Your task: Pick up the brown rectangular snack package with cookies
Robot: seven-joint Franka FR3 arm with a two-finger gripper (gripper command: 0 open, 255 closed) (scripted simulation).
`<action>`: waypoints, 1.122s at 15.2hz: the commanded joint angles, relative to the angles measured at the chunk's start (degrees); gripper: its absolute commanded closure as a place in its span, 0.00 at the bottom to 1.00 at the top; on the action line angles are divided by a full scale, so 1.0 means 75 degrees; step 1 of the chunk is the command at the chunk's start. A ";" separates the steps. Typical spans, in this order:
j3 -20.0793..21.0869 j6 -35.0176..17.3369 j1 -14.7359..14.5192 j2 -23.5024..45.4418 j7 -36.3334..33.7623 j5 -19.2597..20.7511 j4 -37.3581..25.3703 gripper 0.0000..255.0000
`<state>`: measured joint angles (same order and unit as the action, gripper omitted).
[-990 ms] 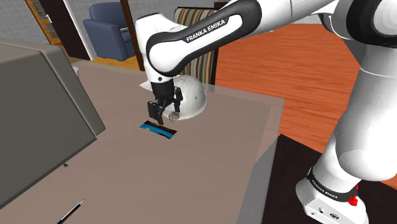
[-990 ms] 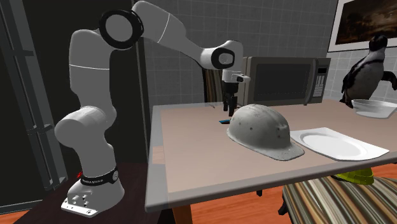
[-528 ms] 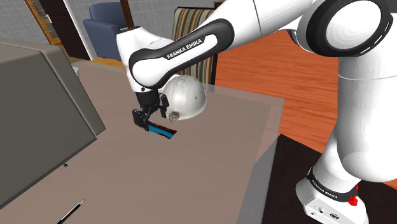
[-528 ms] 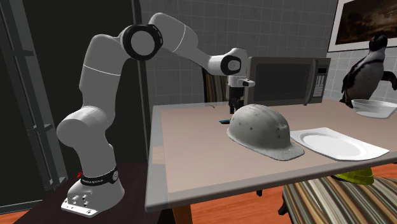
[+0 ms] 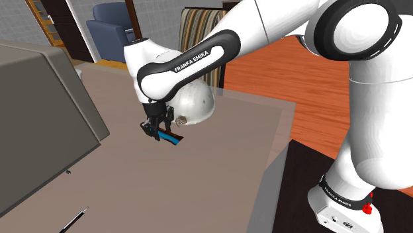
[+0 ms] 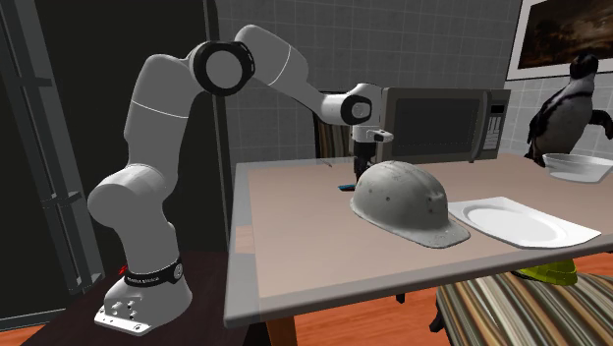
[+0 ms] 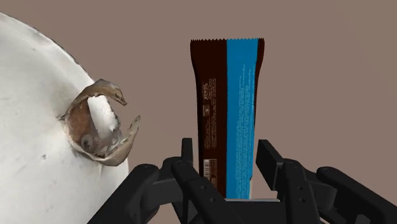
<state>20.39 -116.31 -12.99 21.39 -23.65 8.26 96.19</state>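
Observation:
The snack package is a flat wrapper, half brown and half blue, lying on the brown table. In the wrist view my gripper is open around its near end, one black finger beside each long edge with a gap. From the shoulder camera the gripper is down at the table, and the package sticks out from under it, just in front of the white hard hat. In the second exterior view the gripper stands behind the hard hat, and a blue sliver of package lies beside it.
A grey microwave stands close on the shoulder view's left. The hard hat nearly touches the gripper's side. A pen lies near the table's front. A white plate, a glass bowl and a penguin figure sit further along.
The hand came down over the package's end and turned, and the fingers now stand either side of the package, not yet clasping it. The package still lies on the table.

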 commanded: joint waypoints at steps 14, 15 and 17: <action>0.0029 0.0529 0.0017 -0.0156 0.0060 -0.0084 -0.0339 1.00; 0.0035 0.0621 0.0017 -0.0181 0.0069 -0.0096 -0.0408 1.00; 0.0044 0.0807 0.0017 -0.0227 0.0085 -0.0118 -0.0551 1.00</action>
<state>20.69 -110.94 -12.93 19.97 -23.16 7.50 92.46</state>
